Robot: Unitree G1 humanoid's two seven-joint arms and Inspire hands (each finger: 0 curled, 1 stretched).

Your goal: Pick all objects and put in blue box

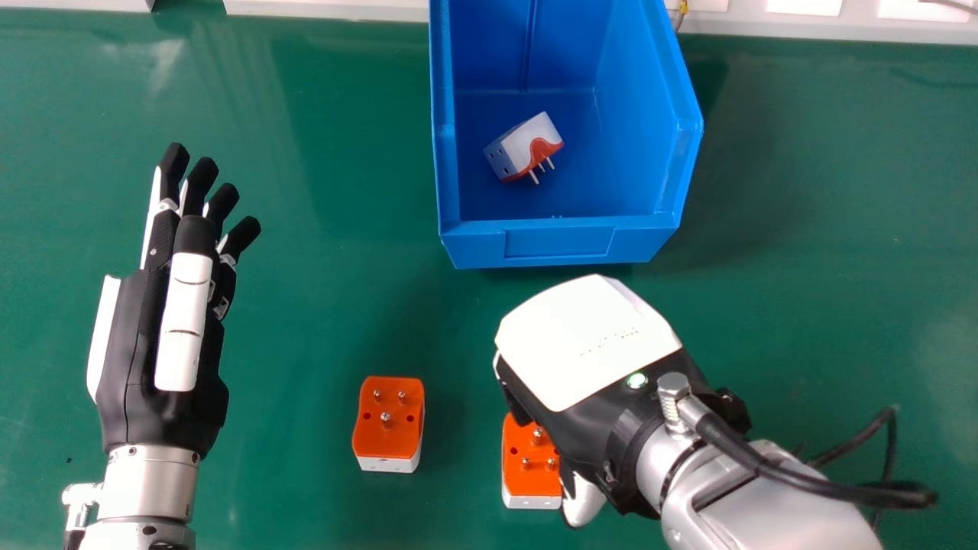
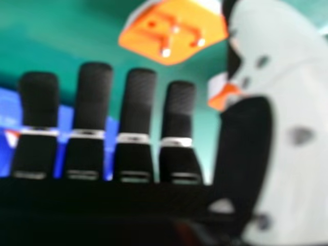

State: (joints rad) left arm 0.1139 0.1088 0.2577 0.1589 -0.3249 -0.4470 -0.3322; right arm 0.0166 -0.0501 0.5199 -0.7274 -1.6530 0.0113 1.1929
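Over the right-hand orange and white plug adapter (image 1: 529, 466), my right hand (image 1: 596, 359) partly covers it in the head view. In the right hand view, my right hand (image 2: 136, 113) has straight fingers, with an orange adapter (image 2: 174, 32) beyond their tips and no grip on it. A second orange-topped adapter (image 1: 388, 420) stands on the table, pins up, between the two hands. The blue box (image 1: 561, 243) holds a white and orange adapter (image 1: 527, 147) lying tilted on its floor. My left hand (image 1: 157, 336) is at the left, fingers straight.
The green table (image 1: 321, 321) runs beneath everything. A white ledge (image 1: 328, 9) borders its far edge behind the blue box. A black cable (image 1: 810, 477) loops beside my right wrist.
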